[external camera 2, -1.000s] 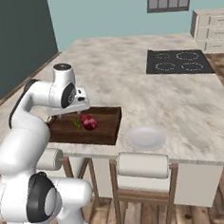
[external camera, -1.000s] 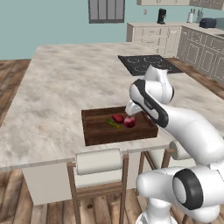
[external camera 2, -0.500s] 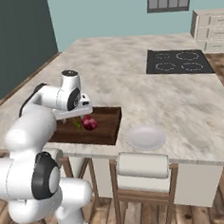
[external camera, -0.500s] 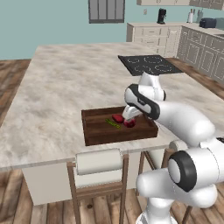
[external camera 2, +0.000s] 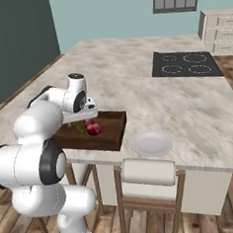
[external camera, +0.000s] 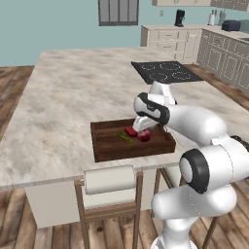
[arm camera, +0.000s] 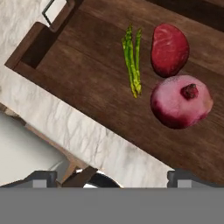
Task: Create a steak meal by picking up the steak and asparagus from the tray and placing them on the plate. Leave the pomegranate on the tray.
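The dark wooden tray [external camera: 109, 146] [external camera 2: 110, 134] [arm camera: 87, 74] sits at the counter's near edge. On it lie the flat red steak [external camera: 131, 131] [arm camera: 169, 49], the green asparagus [external camera: 125, 137] [external camera 2: 80, 127] [arm camera: 132, 61] and the round crimson pomegranate [external camera: 144, 136] [external camera 2: 93, 127] [arm camera: 180, 101], close together. My gripper [external camera: 141, 128] [external camera 2: 87, 119] [arm camera: 113, 177] hovers just above the foods, open and holding nothing, fingertips [arm camera: 41, 177] wide apart. The white plate [external camera 2: 151, 143] rests on the counter right of the tray.
A black cooktop [external camera: 165, 71] [external camera 2: 186, 63] is set into the far side of the marble counter [external camera: 68, 97]. Stools [external camera: 109, 180] [external camera 2: 147, 173] stand below the counter's near edge. Cabinets and a coffee maker [external camera: 179, 18] line the back wall.
The arm has folded forward and the hand has sunk a little closer to the tray. The foods have not moved and the jaws stay open.
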